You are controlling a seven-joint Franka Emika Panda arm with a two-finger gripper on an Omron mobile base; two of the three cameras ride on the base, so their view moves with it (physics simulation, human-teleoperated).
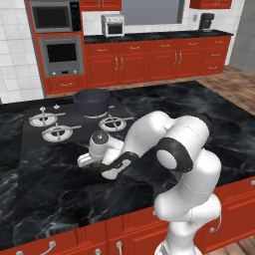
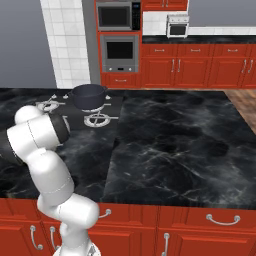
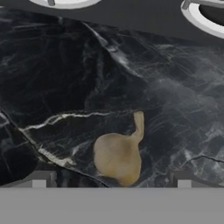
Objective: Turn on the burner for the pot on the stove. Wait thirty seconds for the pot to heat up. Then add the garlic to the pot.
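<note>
Down low over the black marble counter [image 1: 55, 199] with the gripper [image 3: 111, 181], jaws spread wide apart, nothing between the pads. Sitting right between the two fingertips [image 3: 39, 179] in the hand view: the garlic [image 3: 118, 155], a tan bulb with a thin stem poking away toward the stove, lying on the marble and not visibly touched by either tip. From the left base camera, hand [image 1: 92, 158] bent down at the counter just short of the stove's near edge, garlic itself hidden under it there. Arm [image 2: 42, 150] folded over on the left of the right base view, hand tucked behind it, so cannot tell jaw state from that side. A little farther on, black glass stove [image 1: 30, 142] set into the counter, silver-ringed burners in front: one near the hand [image 1: 115, 122], two more off to the left [image 1: 61, 132]. Rims of two of them peeking in at the top of the hand view [image 3: 203, 17]. Behind those, the pot [image 1: 91, 101], dark grey-blue, lidless, upright on the far right burner, well apart from the garlic; seen again in the right base view [image 2: 88, 96]. No flame visible under it. Small silver knobs [image 1: 50, 107] just left of the pot. Farthest back, red cabinets [image 1: 149, 62], wall oven [image 1: 62, 55] with microwave above, toaster oven [image 1: 113, 25] on the back counter.
</note>
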